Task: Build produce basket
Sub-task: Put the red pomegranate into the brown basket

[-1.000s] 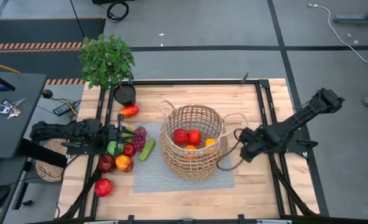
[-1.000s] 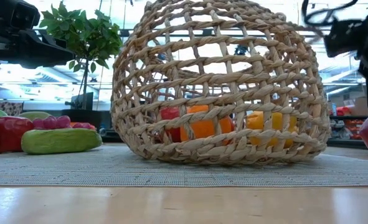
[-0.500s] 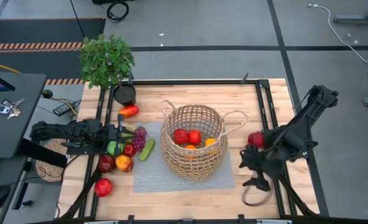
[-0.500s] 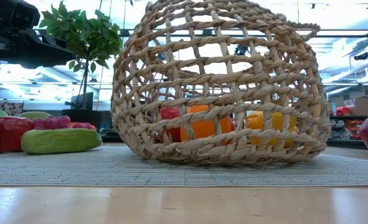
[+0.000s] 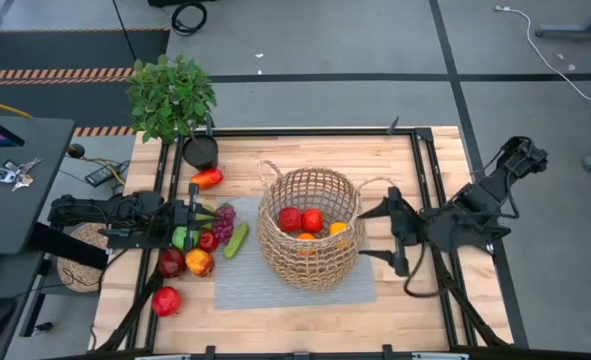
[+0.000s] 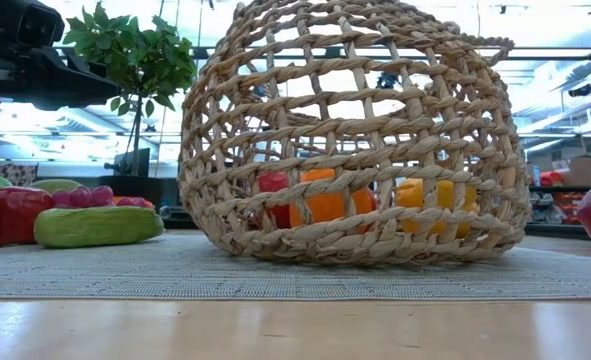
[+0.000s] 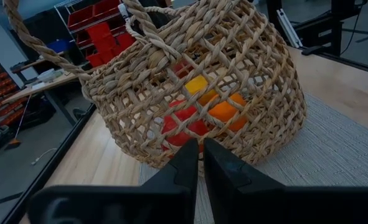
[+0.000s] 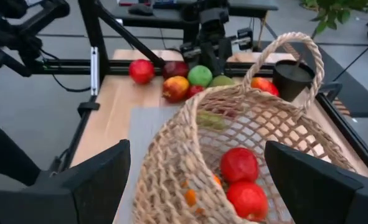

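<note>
right gripper (image 5: 393, 231) back beside basket (image 5: 309, 228), wide, apple still on the table

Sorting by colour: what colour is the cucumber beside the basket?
Green; the cucumber shows best in the low view.

No readable text, label, brand, number or sign can be made out anywhere in these views, honestly, nothing legible.

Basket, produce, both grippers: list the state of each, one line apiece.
basket: upright on the grey mat, holding red apples and orange fruit.
produce outside: lying on both sides of the basket, not yet loaded.
left gripper: fingers shut, empty, over the loose produce.
right gripper: fingers open, empty, just right of the basket.
</note>
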